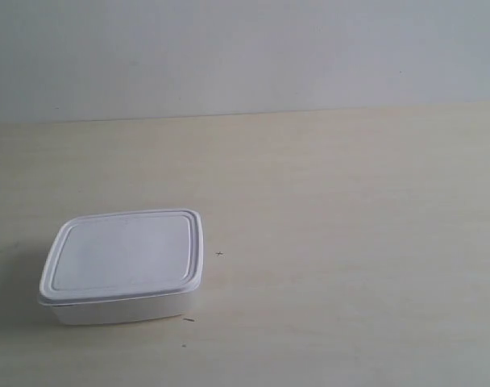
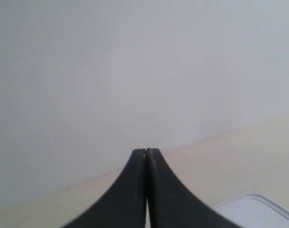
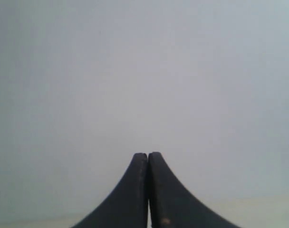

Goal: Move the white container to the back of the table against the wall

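I'm seeing the white container (image 1: 122, 264) sitting lidded on the table (image 1: 350, 242), well apart from the wall (image 1: 245, 48). I'm holding the left gripper (image 2: 146, 153) and right gripper (image 3: 148, 156) pressed together, empty, pointing toward the wall, probably because no push or grasp is starting yet

Plain, smooth grey-white wall (image 2: 135, 71) ahead of the left gripper (image 2: 147, 151) and right gripper (image 3: 148, 154); pale cream wood-grain table (image 1: 350, 242) beneath, meeting it along a straight seam. Soft, even light throughout.
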You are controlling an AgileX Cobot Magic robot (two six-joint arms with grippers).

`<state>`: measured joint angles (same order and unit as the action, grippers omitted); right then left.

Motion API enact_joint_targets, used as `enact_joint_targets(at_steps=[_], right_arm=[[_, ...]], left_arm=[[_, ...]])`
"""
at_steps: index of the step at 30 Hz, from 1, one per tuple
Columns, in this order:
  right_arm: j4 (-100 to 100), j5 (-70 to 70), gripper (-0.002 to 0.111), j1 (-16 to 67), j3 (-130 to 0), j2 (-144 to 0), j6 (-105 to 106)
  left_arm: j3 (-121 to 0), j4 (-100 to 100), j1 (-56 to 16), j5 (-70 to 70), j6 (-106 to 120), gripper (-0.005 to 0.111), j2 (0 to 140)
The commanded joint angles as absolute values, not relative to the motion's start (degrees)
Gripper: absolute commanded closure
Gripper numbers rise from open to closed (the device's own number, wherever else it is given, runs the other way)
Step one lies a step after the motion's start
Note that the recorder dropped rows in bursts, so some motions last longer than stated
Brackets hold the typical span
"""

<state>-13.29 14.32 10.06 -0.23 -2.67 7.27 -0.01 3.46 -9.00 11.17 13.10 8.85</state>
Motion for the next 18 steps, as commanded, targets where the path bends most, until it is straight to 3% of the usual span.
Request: enact_joint_targets(at_steps=[1,6,14,18], right_arm=[[-13.57,18.95,0.108,9.97,0.00,-2.50,7.11],[-13.57,18.54,0.108,9.97,0.00,-2.50,2.42],[-13.57,11.58,0.108,9.97,0.00,-2.50,-9.62],[-13.57,10.31,0.108,9.97,0.00,-2.50,-12.76]], left_arm=[[0.00,3.46,-9.28,15.28,13.30,0.107,8.45],[0.00,4.05,-9.28,16.76,9.21,0.107,8.45],[0.00,12.19,-9.28,18.56,-26.81,0.107,8.45],[0.00,12.19,-9.28,16.60,-28.70,0.107,8.45]])
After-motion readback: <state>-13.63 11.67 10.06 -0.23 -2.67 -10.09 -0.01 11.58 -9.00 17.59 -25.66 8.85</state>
